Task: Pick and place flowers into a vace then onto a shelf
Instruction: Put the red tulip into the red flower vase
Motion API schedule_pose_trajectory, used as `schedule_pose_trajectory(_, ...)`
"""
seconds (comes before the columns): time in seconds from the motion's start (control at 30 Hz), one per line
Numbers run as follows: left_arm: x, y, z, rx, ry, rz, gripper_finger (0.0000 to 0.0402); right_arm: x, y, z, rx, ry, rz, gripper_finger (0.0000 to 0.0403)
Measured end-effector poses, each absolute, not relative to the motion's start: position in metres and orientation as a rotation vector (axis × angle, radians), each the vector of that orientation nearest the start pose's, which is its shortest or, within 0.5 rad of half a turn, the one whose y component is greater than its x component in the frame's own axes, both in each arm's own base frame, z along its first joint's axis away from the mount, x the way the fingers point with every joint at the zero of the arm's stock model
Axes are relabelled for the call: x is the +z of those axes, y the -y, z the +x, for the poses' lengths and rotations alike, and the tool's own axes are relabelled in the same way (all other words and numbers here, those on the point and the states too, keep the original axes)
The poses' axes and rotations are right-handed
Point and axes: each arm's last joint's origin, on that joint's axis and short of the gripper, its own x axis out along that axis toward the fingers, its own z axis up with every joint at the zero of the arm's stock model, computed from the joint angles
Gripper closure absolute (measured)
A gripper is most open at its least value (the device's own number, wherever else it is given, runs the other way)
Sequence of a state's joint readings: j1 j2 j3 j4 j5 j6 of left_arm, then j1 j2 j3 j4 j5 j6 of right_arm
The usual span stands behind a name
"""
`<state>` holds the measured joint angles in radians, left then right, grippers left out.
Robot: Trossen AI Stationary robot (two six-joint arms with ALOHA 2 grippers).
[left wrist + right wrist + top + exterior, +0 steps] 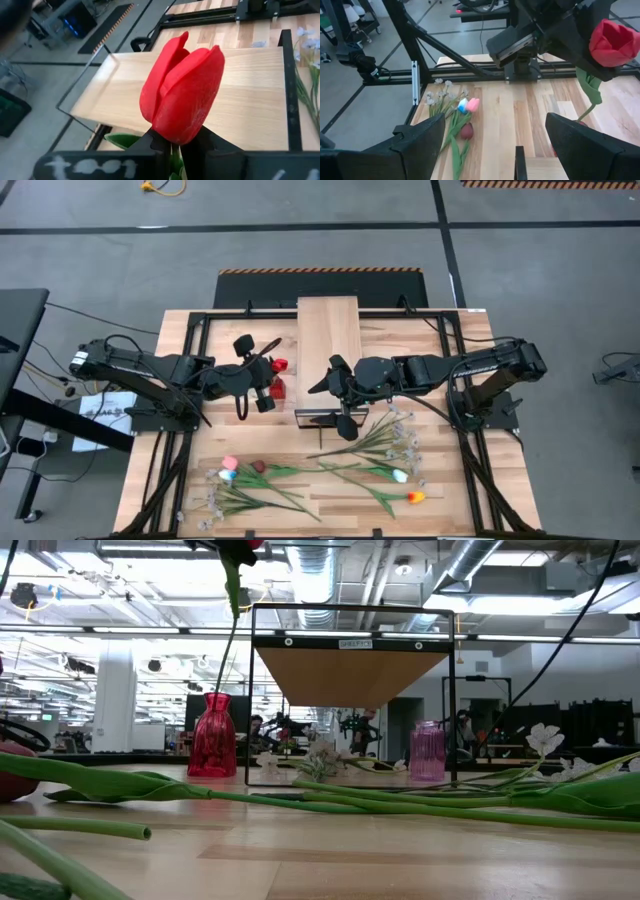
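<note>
My left gripper point(270, 372) is shut on a red tulip point(182, 95) and holds it above a red vase point(213, 748), which stands on the table left of the shelf point(328, 330). The tulip's green stem point(228, 635) runs down to the vase's mouth; whether its end is inside I cannot tell. My right gripper point(322, 376) hangs open over the shelf's near end with nothing between its fingers. The other flowers point(330, 475) lie flat on the table near its front edge. My left gripper pinches the tulip's stem just under the bloom point(172, 152) between its two fingers. The fingers come from the table's left, slanting a little downward, and lie across the stem. The bloom stands upright above them, and the stem point(590, 87) hangs below toward the red vase.
A pale purple vase point(427, 752) stands on the table at the shelf's right leg. The shelf's thin black frame point(250, 690) rises right beside the red vase. Tulips and pale blossom sprays point(462, 107) cover the table's near half.
</note>
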<state>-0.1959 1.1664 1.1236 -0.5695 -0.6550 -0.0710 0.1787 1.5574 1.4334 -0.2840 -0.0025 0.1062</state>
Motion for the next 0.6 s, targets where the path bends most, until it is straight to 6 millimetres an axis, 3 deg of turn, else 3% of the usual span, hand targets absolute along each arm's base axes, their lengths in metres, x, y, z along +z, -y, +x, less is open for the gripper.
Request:
schedule_pose_trajectory(0.27,0.339,0.03,0.233,0.481,-0.578,0.146,0.0384,0.358,-0.065,0.35,0.161,-0.416,0.068,0.0065)
schedule_pose_trajectory(0.6,0.312,0.03,0.234,0.501,-0.619,0.165,0.0369,0.358,-0.065,0.35,0.161,-0.416,0.068,0.0065)
